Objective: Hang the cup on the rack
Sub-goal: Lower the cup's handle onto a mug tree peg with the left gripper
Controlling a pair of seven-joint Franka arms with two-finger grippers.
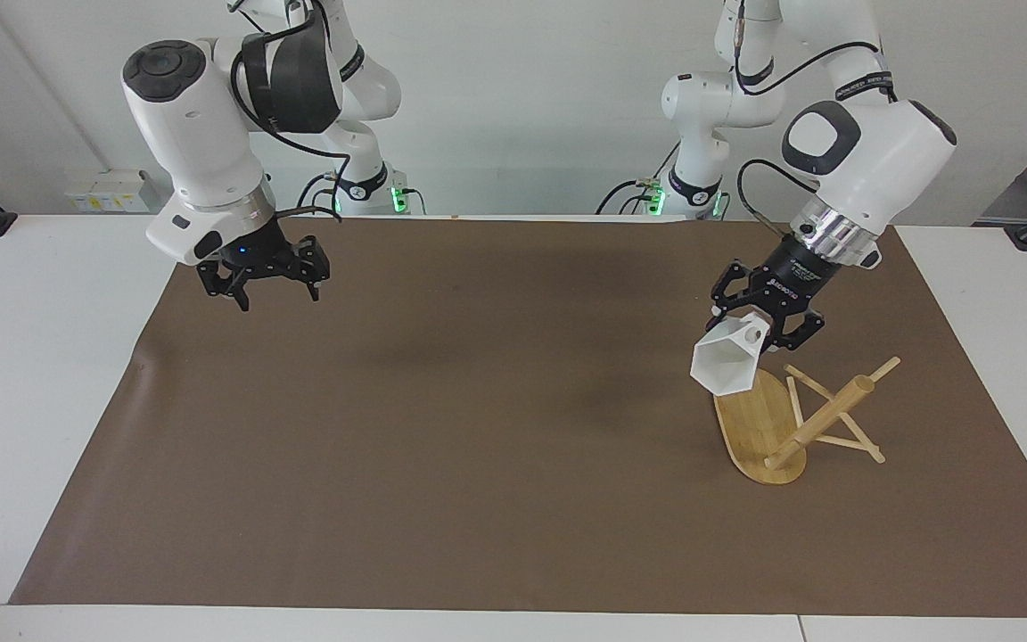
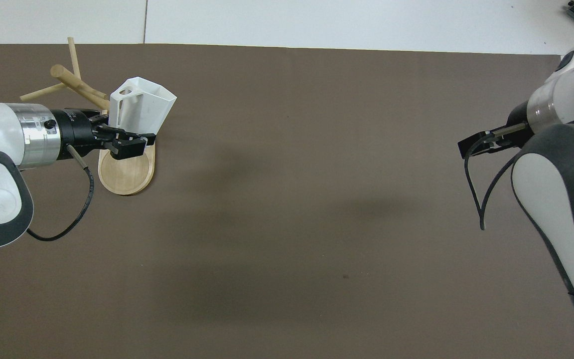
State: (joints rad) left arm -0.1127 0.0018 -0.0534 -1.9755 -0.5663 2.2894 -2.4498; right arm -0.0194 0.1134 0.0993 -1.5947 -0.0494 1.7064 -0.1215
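Note:
The white faceted cup [image 1: 726, 361] is held in my left gripper [image 1: 759, 337], which is shut on its bottom end next to the handle. The cup is tilted, mouth sideways and toward the facing camera, and hangs in the air over the edge of the rack's oval base [image 1: 750, 419]. The bamboo rack stands toward the left arm's end of the table; its post [image 1: 821, 419] and thin pegs are bare. In the overhead view the cup [image 2: 142, 107] and left gripper [image 2: 125, 137] cover part of the base [image 2: 125, 174]. My right gripper [image 1: 259, 290] is open and empty, raised over the mat at the right arm's end.
A brown mat [image 1: 478, 428] covers the table's middle, with white tabletop [image 1: 32, 374] around it. The right arm's cable [image 2: 474, 199] hangs in a loop below its wrist.

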